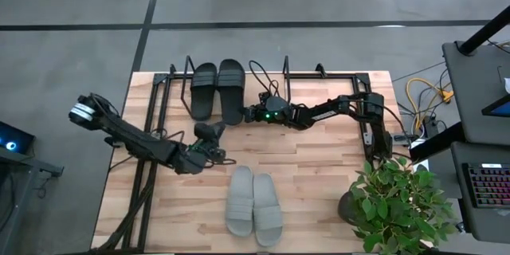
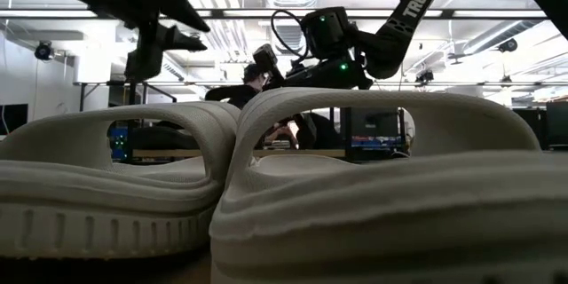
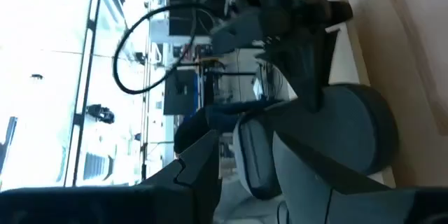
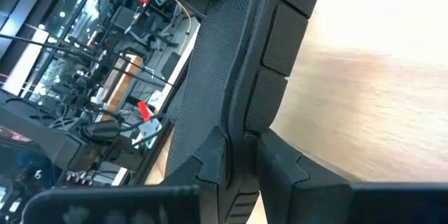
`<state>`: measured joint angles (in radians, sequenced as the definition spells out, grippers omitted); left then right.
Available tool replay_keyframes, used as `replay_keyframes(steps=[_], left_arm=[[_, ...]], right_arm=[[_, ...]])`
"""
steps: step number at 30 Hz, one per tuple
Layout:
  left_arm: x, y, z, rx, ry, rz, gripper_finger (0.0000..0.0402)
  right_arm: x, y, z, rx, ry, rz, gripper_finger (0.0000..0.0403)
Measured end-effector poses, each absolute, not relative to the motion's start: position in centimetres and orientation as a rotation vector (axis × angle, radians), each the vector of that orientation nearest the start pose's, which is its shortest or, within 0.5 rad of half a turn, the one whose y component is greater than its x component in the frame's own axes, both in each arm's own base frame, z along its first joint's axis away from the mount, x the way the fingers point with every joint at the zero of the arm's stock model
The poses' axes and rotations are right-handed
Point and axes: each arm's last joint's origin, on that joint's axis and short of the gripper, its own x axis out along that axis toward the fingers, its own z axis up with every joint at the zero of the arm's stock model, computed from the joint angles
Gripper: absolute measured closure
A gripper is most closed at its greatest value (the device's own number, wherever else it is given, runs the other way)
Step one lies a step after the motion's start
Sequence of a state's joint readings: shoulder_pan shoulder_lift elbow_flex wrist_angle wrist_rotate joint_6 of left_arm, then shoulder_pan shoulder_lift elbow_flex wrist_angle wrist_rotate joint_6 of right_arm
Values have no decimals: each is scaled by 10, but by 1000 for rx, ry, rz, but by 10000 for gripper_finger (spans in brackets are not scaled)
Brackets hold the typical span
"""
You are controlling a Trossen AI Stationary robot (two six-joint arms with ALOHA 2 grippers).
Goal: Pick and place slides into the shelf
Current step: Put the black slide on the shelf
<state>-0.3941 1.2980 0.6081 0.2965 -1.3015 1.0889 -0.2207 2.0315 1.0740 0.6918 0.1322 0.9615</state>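
Note:
Two black slides (image 1: pixel 217 89) are side by side at the far side of the table, the left one sole down inside the black wire shelf (image 1: pixel 171 77), the right one held up in the air beside it, heels toward the near edge. My right gripper (image 1: pixel 252 115) is shut on the right-hand black slide (image 1: pixel 232 88) at its heel end. My left gripper (image 1: pixel 212 131) hangs open just near of the black pair, pointing at it with nothing between its fingers (image 3: pixel 199 171). Two light grey slides (image 1: pixel 253 201) lie side by side on their soles near the front edge, filling the low view (image 2: pixel 382 186). My right gripper pinches the rim of the right-hand black slide's sole (image 4: pixel 234 105) between its two fingers, at the heel end on the side toward the table's right. The fingers come nearly level from the right. Seen from above, the slide is held above the table beside its mate.
A potted plant (image 1: pixel 396 201) stands at the near right corner. Black frame bars (image 1: pixel 147 171) run along the table's left side under my left arm. Cables (image 1: pixel 422 96) lie off the right edge. A person (image 2: pixel 253 84) shows beyond the table.

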Motion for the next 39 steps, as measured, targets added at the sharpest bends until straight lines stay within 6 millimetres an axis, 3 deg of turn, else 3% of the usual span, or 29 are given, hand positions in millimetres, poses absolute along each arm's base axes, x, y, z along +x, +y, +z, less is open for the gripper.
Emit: replay_keyframes(steps=[7,14,20,24,31,39], left_arm=[[243,-78,203,1354,783,668,282],[245,-97,166,1386,822,784,282],[250,-94,139,1475,905,818,282],[251,-94,135,1487,916,825,282],[250,-91,142,1356,842,879,282],[251,-88,139,1426,899,861,282]], right_arm=[[411,-90,157,952,51,-411,358],[410,-89,163,922,41,-405,358],[411,-86,164,911,35,-394,358],[412,-83,165,901,31,-381,358],[412,-82,167,894,14,-369,358],[413,-79,174,895,-21,-339,358]])
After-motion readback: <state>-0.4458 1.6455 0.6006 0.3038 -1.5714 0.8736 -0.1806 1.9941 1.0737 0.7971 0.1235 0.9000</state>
